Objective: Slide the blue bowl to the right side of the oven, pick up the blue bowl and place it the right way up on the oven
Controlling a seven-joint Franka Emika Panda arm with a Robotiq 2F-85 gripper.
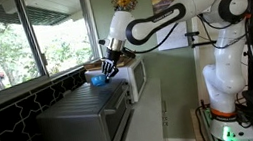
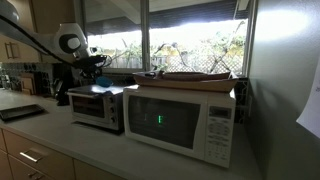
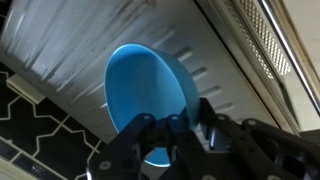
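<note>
One blue bowl (image 3: 148, 85) on one grey oven (image 1: 78, 118).
The bowl sits on the oven's ribbed top; the pincer (image 3: 180, 122) is at its rim, and it grips.

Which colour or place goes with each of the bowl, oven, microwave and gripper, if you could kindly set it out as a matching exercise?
Things:
1. bowl
2. oven
3. microwave
4. gripper

Descriptions:
A. white
B. at the bowl's rim
C. blue
D. grey, ribbed top

Pairs: 1-C, 2-D, 3-A, 4-B
</note>
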